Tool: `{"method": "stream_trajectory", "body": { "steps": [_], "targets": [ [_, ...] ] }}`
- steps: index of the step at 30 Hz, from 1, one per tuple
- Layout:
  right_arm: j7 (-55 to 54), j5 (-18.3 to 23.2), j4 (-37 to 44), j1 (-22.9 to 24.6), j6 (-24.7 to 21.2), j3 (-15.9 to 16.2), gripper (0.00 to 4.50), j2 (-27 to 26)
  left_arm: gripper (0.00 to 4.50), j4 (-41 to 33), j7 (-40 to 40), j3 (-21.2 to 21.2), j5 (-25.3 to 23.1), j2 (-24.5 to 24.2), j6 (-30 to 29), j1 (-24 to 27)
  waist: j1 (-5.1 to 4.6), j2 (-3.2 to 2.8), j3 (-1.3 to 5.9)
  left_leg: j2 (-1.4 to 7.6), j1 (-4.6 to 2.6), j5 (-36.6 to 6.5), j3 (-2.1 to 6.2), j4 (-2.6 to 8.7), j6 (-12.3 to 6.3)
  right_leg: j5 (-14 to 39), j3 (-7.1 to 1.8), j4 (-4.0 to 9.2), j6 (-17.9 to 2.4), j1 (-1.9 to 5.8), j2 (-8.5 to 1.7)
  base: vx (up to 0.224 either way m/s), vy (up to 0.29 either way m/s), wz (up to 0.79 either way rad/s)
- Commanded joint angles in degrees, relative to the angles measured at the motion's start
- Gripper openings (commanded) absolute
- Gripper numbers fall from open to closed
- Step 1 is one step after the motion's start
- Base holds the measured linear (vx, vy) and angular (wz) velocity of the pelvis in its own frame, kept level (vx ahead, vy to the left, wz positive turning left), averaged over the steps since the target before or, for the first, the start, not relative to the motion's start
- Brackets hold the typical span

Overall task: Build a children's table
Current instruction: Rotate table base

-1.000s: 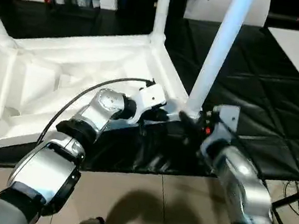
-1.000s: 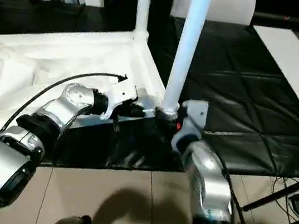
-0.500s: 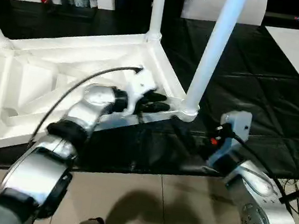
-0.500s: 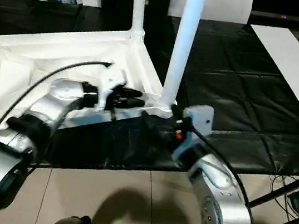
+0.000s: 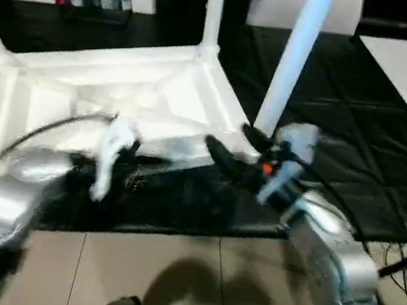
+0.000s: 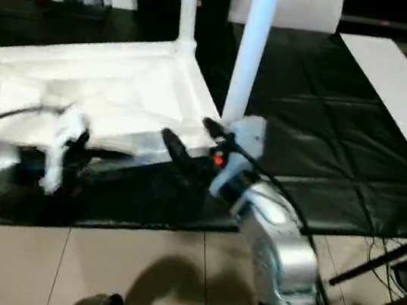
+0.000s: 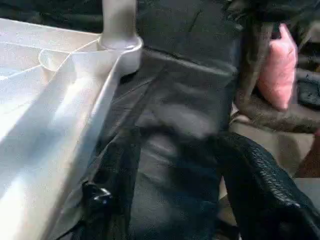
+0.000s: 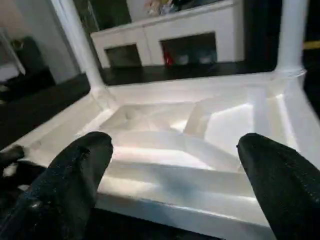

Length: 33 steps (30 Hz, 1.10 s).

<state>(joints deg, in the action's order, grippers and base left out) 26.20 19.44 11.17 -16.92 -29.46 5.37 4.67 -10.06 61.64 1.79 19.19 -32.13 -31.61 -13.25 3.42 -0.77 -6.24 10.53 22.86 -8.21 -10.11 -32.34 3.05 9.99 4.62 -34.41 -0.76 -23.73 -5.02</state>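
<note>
The tabletop [image 5: 111, 100] lies upside down on the black mat [image 5: 343, 143], ribbed underside up, with legs standing in its corner sockets. The near-right leg [image 5: 290, 58] rises just beyond the right hand [image 5: 227, 147], whose fingers are spread wide and hold nothing, pointing at the tabletop's near rim. The left hand [image 7: 170, 190] sits off the near edge to the other side, blurred; its fingers stand apart in the wrist view and nothing is between them.

The legs look seated, so the job seems to be near its end: checking the fit or getting ready to turn the table over. That would need both hands to take the rim.

A second ago the left hand was closed beside the near-right socket; it has since pulled away and opened. The right hand has moved in toward the rim.
</note>
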Motion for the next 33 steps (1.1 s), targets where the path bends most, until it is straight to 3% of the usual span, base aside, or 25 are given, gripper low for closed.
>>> {"method": "stream_trajectory", "body": {
  "steps": [1, 2, 3, 5, 7, 8, 9, 13, 16, 21, 25, 29, 33],
  "targets": [
    [-0.9, -1.4, -2.3, -1.6, 0.6, 0.5, 4.5, -0.5, 2.94, -4.8, -0.3, -0.5, 0.6, -1.6, -3.5, 1.9, -0.4, -0.35, 4.36, 2.63, -1.61, -15.8, 0.72, 4.1, 1.07, 14.1, -3.24, 3.4, -10.9, 2.59, -3.06, 0.0, 0.0, 0.0],
    [-2.0, -2.2, -4.1, -2.8, 0.8, 0.3, 4.5, -0.9, 3.04, -6.0, -1.0, -0.6, -0.5, -2.2, -4.5, 3.0, -0.56, -0.42, 4.27, 2.47, -1.59, -16.3, 0.69, 4.2, 1.41, 15.6, -3.26, 3.57, -10.0, 2.44, -2.87, 0.0, 0.0, 0.0],
    [-3.9, -3.5, -7.2, -4.7, 1.4, -0.3, 4.5, -1.3, 3.21, -7.4, -2.7, -0.6, -2.7, -3.2, -5.7, 4.6, -0.57, -0.41, 4.28, 2.42, -2.1, -17.5, 0.59, 4.04, 1.87, 16.8, -3.49, 3.8, -9.4, 2.08, -2.78, 0.0, 0.0, 0.0],
    [-6.0, -4.7, -10.9, -7.0, 2.4, -1.2, 4.5, -1.5, 3.27, -7.9, -5.7, -0.7, -5.7, -4.0, -7.0, 6.0, -0.78, -0.31, 4.22, 2.17, -1.88, -18.7, 0.65, 4.09, 2.61, 19.5, -3.7, 3.94, -8.3, 2.28, -2.7, 0.0, 0.0, 0.0],
    [-7.4, -5.0, -13.8, -8.8, 3.4, -2.3, 4.5, -1.7, 3.44, -7.9, -9.2, -0.9, -7.7, -4.8, -8.4, 6.6, -0.62, -0.27, 4.27, 2.14, -2.4, -19.9, 0.54, 3.86, 2.97, 21.2, -3.96, 4.18, -7.3, 1.88, -2.69, 0.0, 0.0, 0.0],
    [-7.6, -5.1, -14.2, -9.0, 3.5, -2.5, 4.5, -1.8, 3.56, -8.1, -9.7, -0.9, -7.9, -5.0, -8.7, 6.7, -0.73, -0.24, 4.26, 2.05, -2.24, -19.9, 0.68, 3.9, 3.09, 21.1, -3.95, 4.07, -7.1, 1.98, -2.62, 0.0, 0.0, 0.0],
    [-9.0, -5.5, -16.8, -10.5, 4.7, -3.4, 4.5, -1.8, 3.72, -8.4, -12.1, -1.0, -8.8, -6.0, -10.1, 7.3, -0.64, -0.51, 4.64, 2.0, -2.41, -19.7, 0.67, 3.78, 3.27, 20.1, -3.88, 3.95, -7.2, 2.03, -2.47, 0.0, 0.0, 0.0],
    [-12.3, -6.7, -22.4, -13.8, 7.8, -6.2, 4.5, -1.6, 3.8, -7.7, -17.0, -1.6, -12.6, -6.8, -10.8, 7.9, -0.68, -0.28, 4.91, 1.96, -2.1, -17.9, 0.58, 3.53, 2.84, 17.1, -3.92, 3.67, -7.8, 2.34, -2.26, 0.0, 0.0, 0.0],
    [-15.9, -7.6, -27.0, -16.3, 10.6, -9.0, 4.5, -0.6, 3.8, -5.4, -21.2, -2.5, -16.1, -6.4, -9.1, 7.4, -0.31, -0.35, 5.05, 1.96, -2.51, -17.7, 0.39, 3.22, 2.98, 16.6, -3.95, 3.7, -8.4, 2.04, -2.15, 0.0, 0.0, 0.0],
    [-18.7, -7.9, -31.2, -18.3, 13.1, -11.7, 4.5, 1.0, 3.8, -4.7, -24.4, -2.5, -16.3, -5.9, -7.6, 6.8, 0.11, -0.31, 5.22, 1.92, -2.6, -18.7, 0.41, 3.11, 3.35, 15.7, -3.78, 3.48, -8.0, 2.02, -1.92, 0.0, 0.0, 0.0],
    [-18.2, -7.9, -34.3, -19.6, 15.4, -13.1, 4.5, 3.9, 3.8, -4.1, -26.2, -1.8, -17.1, -4.2, -5.6, 6.4, -0.03, -0.23, 5.32, 1.72, -2.25, -19.1, 0.56, 2.9, 3.41, 16.1, -3.62, 3.44, -7.6, 2.42, -1.97, 0.0, 0.0, 0.0],
    [-17.2, -8.2, -34.7, -19.3, 16.1, -13.0, 4.5, 5.1, 3.8, -3.3, -28.9, -1.4, -18.1, -2.1, -2.0, 7.3, -0.42, 0.16, 5.5, 1.59, -1.8, -17.9, 0.56, 2.64, 2.25, 16.0, -3.56, 3.53, -8.0, 2.79, -2.16, 0.0, 0.0, 0.0],
    [-14.7, -7.7, -29.9, -15.7, 14.6, -11.2, 4.5, 4.8, 3.8, -5.1, -33.3, -2.1, -17.3, 2.6, 1.6, 10.3, -0.84, 0.43, 5.68, 1.7, -1.49, -16.4, 0.44, 2.39, 1.11, 15.6, -3.53, 3.57, -8.4, 3.0, -2.13, 0.0, 0.0, 0.0]
  ]
}}
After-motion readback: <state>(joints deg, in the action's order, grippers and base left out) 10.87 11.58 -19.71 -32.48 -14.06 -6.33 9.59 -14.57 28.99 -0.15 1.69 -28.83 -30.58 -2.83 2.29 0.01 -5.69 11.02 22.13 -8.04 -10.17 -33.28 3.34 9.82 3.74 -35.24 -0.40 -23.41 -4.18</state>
